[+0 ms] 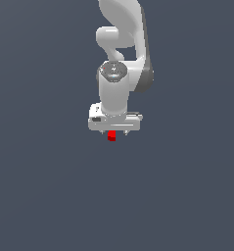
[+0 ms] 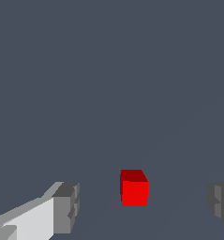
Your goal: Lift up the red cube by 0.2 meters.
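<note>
1. the arm [image 1: 119, 44] reaches down over a plain dark grey bench [image 1: 40, 196], its white wrist pointing straight down.
2. the gripper [image 1: 114, 131] sits directly above the cube [image 1: 111, 136]; in the exterior view only part of the red block shows, poking out just under the white gripper body.
3. in the wrist view the cube [image 2: 133, 188] lies between the two grey fingertips [image 2: 66, 207], closer to the middle than to either one.
4. the jaws are released: they stand wide apart, with clear grey bench showing between the cube and each fingertip, so neither pad touches it.
5. the cube is much narrower than the gap between the jaws.
6. the cube looks to be resting flat on the bench, upright, with its brighter face and a darker top face both visible in the wrist view.
7. whether the fingertips reach down level with the cube's sides cannot be told for sure from either view.
</note>
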Controlling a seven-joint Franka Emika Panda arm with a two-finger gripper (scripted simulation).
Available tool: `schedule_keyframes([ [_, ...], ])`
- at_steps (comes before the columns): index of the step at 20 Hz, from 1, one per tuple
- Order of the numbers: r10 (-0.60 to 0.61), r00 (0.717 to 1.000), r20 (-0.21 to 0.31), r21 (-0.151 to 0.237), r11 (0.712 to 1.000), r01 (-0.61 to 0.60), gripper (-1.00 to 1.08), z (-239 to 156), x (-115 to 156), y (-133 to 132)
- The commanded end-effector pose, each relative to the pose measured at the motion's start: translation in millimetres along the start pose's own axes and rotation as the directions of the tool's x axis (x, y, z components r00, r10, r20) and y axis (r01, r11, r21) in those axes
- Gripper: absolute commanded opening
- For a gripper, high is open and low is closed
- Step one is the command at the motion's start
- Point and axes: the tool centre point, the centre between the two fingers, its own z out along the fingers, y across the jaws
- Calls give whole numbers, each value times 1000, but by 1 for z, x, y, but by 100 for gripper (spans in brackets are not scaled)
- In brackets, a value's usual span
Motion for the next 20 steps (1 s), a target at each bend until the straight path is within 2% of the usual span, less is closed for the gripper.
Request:
schedule_keyframes([
  [1,0,1000,0,0,1000,0,100,0,0,0],
  [11,5,1000,-6,1,1000,-5,100,20,-11,3],
  [20,17,1000,-22,5,1000,-17,100,73,-40,9],
])
